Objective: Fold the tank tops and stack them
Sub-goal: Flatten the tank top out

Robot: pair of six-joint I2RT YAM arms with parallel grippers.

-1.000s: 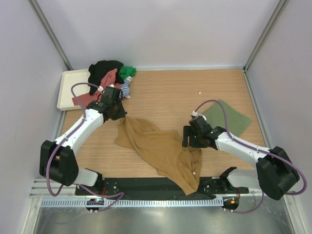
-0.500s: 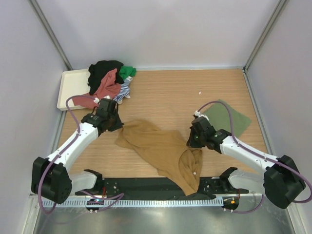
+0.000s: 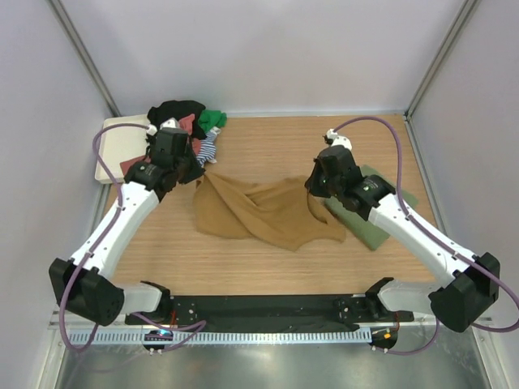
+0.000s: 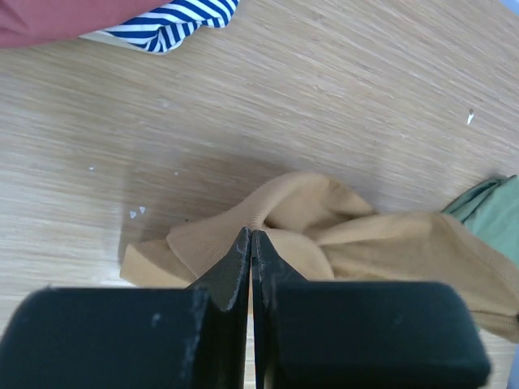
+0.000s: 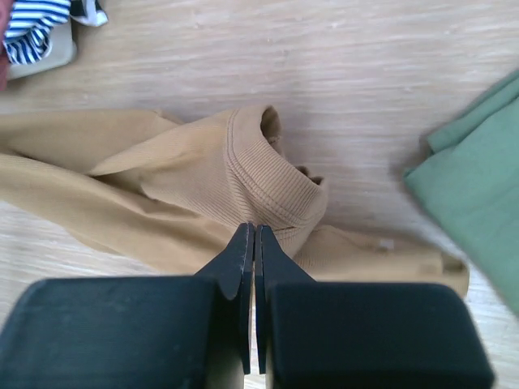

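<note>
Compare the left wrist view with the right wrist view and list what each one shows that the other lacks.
Only the left wrist view plainly shows the red cloth and the left gripper. Only the right wrist view shows the right gripper and the ribbed band of the mustard tank top. Both show that top pinched in shut fingers, the blue-and-white striped cloth and the green top on the wooden table.

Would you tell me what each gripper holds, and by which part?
Both hold the mustard tank top: left gripper pinches a fold, right gripper its ribbed edge.
</note>
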